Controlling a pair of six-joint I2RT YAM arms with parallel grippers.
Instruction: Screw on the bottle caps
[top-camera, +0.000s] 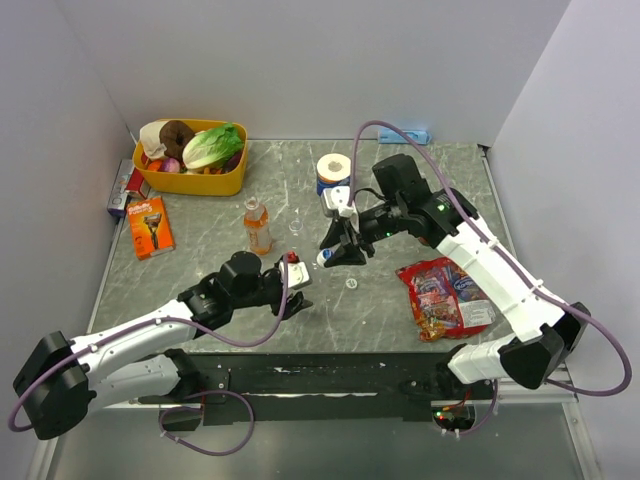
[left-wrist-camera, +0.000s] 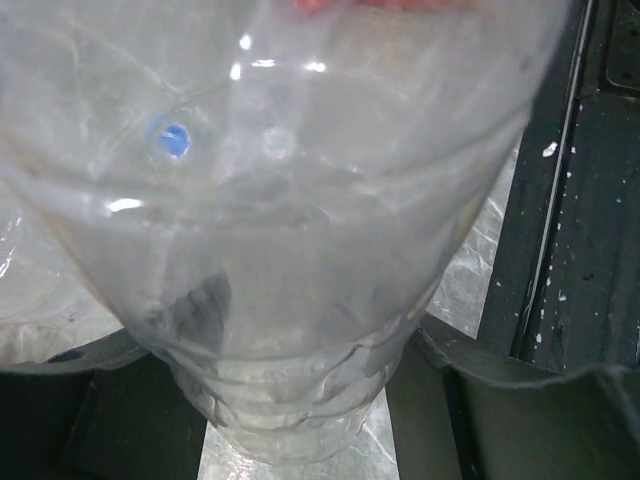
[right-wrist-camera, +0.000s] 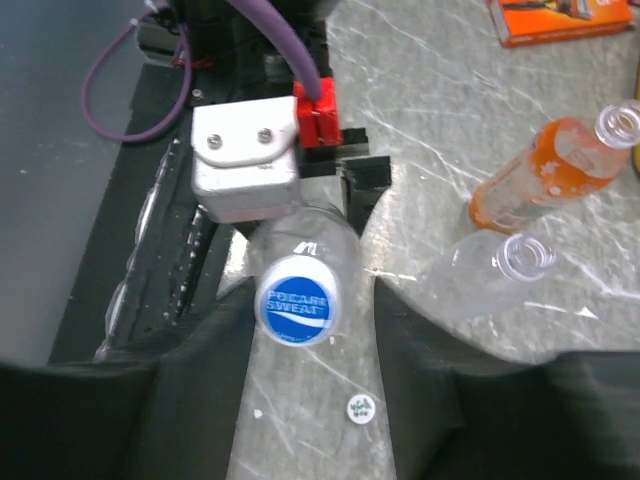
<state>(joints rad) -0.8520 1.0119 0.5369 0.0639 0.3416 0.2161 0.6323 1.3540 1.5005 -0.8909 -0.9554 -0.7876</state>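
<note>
- Left gripper (top-camera: 298, 285) clenches a small colourless see-through ribbed plastic bottle (right-wrist-camera: 305, 232).
- Right gripper (right-wrist-camera: 305, 305) flanks its round blue screw cap (right-wrist-camera: 297, 300); whether it is grasped, I cannot tell.
- A second pale-topped cap (right-wrist-camera: 360, 408) lies flat on the marbled grey table (top-camera: 400, 320).

two clear bottles (right-wrist-camera: 310, 232) (right-wrist-camera: 500, 272), one orange drink bottle (right-wrist-camera: 540, 180), two caps (right-wrist-camera: 295, 300) (right-wrist-camera: 360, 407), one blue tub (top-camera: 334, 168), one snack bag (top-camera: 440, 295)

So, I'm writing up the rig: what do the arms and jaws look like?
Left arm and right arm: white shells, black joints, a purple cable looping along each. Black jaws. The left wrist carries a white bracket with two screws and a red block.
</note>
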